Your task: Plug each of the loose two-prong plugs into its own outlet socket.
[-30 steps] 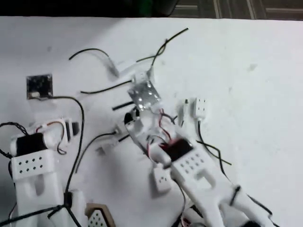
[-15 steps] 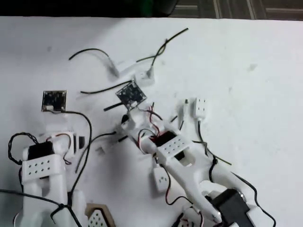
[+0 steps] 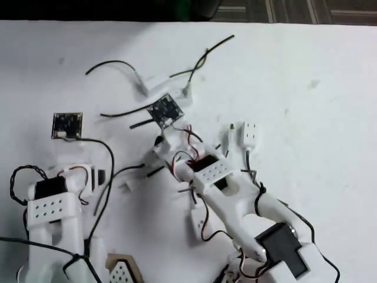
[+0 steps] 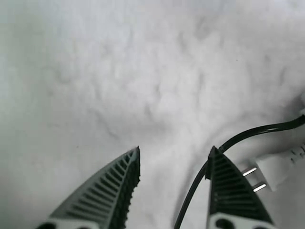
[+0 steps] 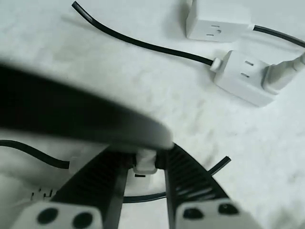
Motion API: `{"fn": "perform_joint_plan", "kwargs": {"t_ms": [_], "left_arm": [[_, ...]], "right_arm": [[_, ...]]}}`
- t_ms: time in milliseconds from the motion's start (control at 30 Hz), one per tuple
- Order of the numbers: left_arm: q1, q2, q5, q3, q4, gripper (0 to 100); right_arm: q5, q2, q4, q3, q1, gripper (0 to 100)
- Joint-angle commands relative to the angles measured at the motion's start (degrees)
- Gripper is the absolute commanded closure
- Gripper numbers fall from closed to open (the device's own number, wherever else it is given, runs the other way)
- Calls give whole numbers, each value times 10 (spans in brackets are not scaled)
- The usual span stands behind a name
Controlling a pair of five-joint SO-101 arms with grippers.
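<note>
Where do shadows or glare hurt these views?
High view: no glare, soft shadow beside the right arm. Right wrist view: a dark band near the lens hides table beyond the right gripper, shut on a white plug. Left wrist view: faint shadow beside the black cable.

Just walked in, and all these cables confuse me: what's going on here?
Two robot arms work with plugs and sockets on a white table. The right gripper is shut on a white plug. The left gripper hangs open, a two-prong plug lying loose beside it. One outlet socket has a third plug in it.
</note>
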Motion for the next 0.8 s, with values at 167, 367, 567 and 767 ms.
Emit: {"fn": "perform_joint_plan", "kwargs": {"t_ms": [167, 367, 567, 767], "left_arm": [[-5, -10, -6, 1, -13, 770], [-5, -14, -6, 8, -15, 770], [-5, -14, -6, 12, -25, 770], [-5, -14, -6, 12, -25, 770]], "right_arm": [[3, -31, 41, -14, 1, 982], [3, -61, 63, -4, -7, 982], [7, -10, 9, 4, -7, 982], [4, -2, 8, 7, -7, 982]]}}
